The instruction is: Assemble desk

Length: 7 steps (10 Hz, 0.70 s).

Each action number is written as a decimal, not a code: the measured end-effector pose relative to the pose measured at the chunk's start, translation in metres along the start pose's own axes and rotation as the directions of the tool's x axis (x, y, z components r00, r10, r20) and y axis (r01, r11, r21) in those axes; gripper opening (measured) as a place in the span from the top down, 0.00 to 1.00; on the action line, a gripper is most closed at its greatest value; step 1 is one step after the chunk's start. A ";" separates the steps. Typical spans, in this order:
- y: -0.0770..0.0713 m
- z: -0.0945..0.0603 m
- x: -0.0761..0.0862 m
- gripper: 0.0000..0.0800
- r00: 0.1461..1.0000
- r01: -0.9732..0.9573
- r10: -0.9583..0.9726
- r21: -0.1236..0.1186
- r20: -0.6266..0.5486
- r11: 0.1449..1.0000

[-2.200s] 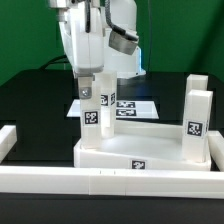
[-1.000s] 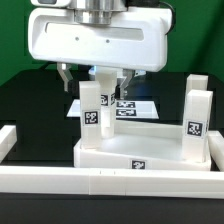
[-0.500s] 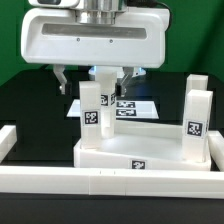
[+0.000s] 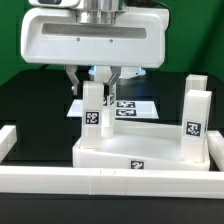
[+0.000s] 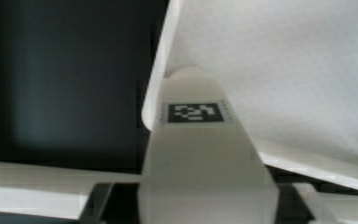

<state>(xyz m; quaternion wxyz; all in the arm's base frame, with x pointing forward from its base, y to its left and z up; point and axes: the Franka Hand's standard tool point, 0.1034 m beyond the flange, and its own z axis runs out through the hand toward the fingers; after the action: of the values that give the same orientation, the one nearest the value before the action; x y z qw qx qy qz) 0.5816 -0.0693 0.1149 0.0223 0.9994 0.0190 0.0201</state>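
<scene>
While the claw hangs over the tray's near corner on the exterior view's left, note one leg directly beneath it, long axis vertical, top between the fingers.

Claw: narrow about the leg's top; you cannot tell from either view whether the pads press it.

Tabletop: white plastic tray, raised rim, smooth matt faces, resting on the black worktop against the front rail.

Legs: four white square-section posts, tagged, all upright at the tray's corners; two at the exterior view's right, one behind the addressed leg.

Wrist view: the leg fills the centre, tag facing the camera.

Marker board: flat behind the tray.
</scene>
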 end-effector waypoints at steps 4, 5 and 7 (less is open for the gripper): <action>0.003 0.000 -0.001 0.64 0.962 -0.275 0.275 0.016 0.005 0.961; 0.004 0.001 -0.002 0.64 0.916 -0.401 0.401 0.027 0.008 0.915; 0.004 0.002 -0.001 0.64 0.811 -0.585 0.585 0.027 0.012 0.811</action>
<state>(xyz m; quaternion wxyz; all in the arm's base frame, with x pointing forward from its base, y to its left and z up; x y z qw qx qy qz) 0.5804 -0.0734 0.1133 0.0005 0.9571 -0.2887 0.0240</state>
